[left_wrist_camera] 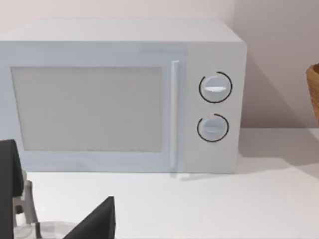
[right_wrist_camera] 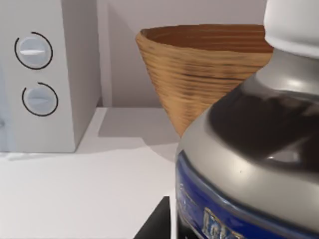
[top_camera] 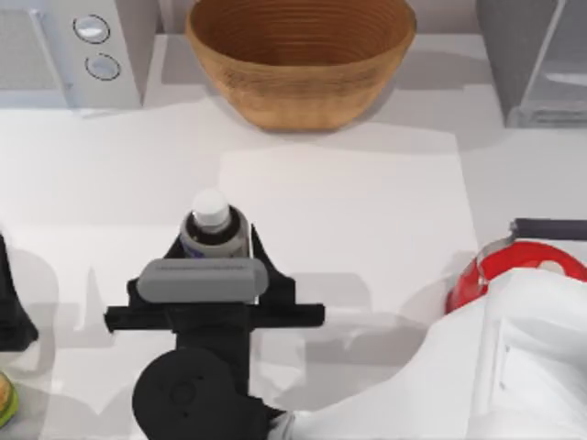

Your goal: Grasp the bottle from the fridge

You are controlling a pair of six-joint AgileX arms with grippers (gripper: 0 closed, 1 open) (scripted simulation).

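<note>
My right hand (top_camera: 215, 240) is closing around the bottle (top_camera: 212, 225), fingers flanking its body, on the white surface (top_camera: 367, 211) in front of the wicker bowl (top_camera: 301, 57). My left hand (top_camera: 11, 302) is sitting parked at the left edge (I cannot tell its spread), and the fridge (top_camera: 537, 60) is standing at back right.

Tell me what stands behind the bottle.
Behind the bottle, toward the table's far edge, stands the wooden bowl. The right gripper is at the bottle, and its grey housing covers the bottle's lower body. The left arm is parked at the table's left.

A white microwave (top_camera: 69, 50) sits back left, a wicker bowl (top_camera: 301, 57) beside it — red kettle (top_camera: 518, 272) at right.
</note>
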